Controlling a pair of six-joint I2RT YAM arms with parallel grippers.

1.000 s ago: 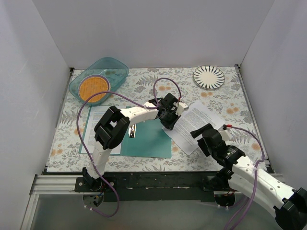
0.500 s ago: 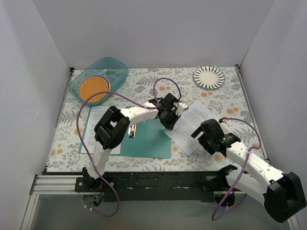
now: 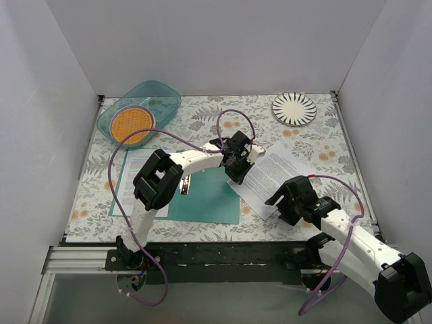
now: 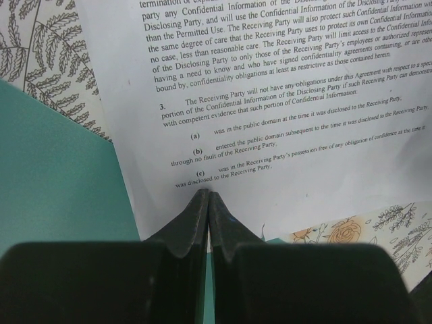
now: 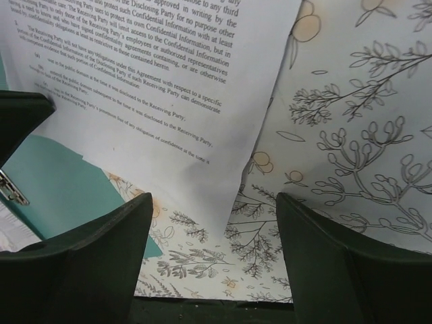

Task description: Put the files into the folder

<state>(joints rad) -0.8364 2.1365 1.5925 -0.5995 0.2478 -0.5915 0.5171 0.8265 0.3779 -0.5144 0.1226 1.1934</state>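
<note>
left gripper (image 4: 207, 196) pinches the file (image 4: 290, 88) edge; right gripper (image 5: 214, 202) gapes empty; left arm (image 3: 196, 156) hides part of folder (image 3: 210, 197).

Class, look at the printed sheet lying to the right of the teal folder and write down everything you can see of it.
The sheet is thin white paper, densely printed in black with numbered and lettered confidentiality clauses. It lies slanted on the floral table cover, with one corner overlapping the folder. The left gripper is shut on the sheet's edge there. The right gripper stands open astride the near corner, apparently not touching it.
</note>
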